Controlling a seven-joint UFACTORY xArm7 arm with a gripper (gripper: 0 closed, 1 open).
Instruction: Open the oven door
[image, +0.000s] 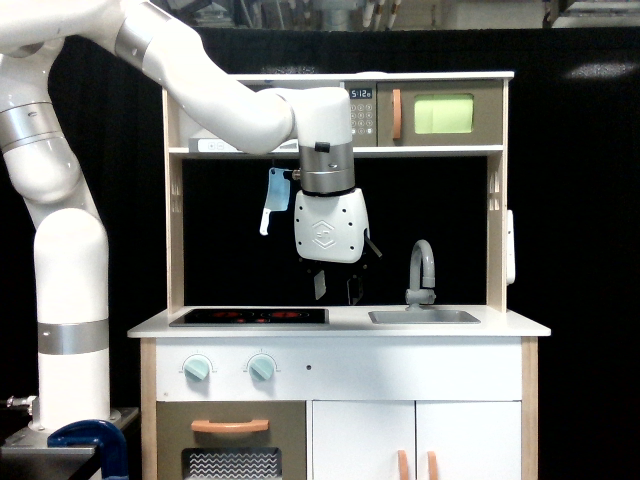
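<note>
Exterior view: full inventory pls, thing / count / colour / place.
oven door: 1, grey-brown, lime window, orange vertical handle, top shelf, shut
keypad: 1, grey, beside that door
toy cleaver: 1, pale blue, hanging under shelf
hob: 1, black, counter, view's left
faucet: 1, grey, behind sink
sink: 1, grey, counter
knobs: 2, mint, below hob
lower door: 1, grey, horizontal orange handle, zigzag window
cabinet doors: 2, white, orange handles
arm: 1, white
gripper: 1, dark fingers, open, above counter, holding nothing

Black curtain backdrop (580, 200) behind a white toy kitchen (340, 350)
</note>
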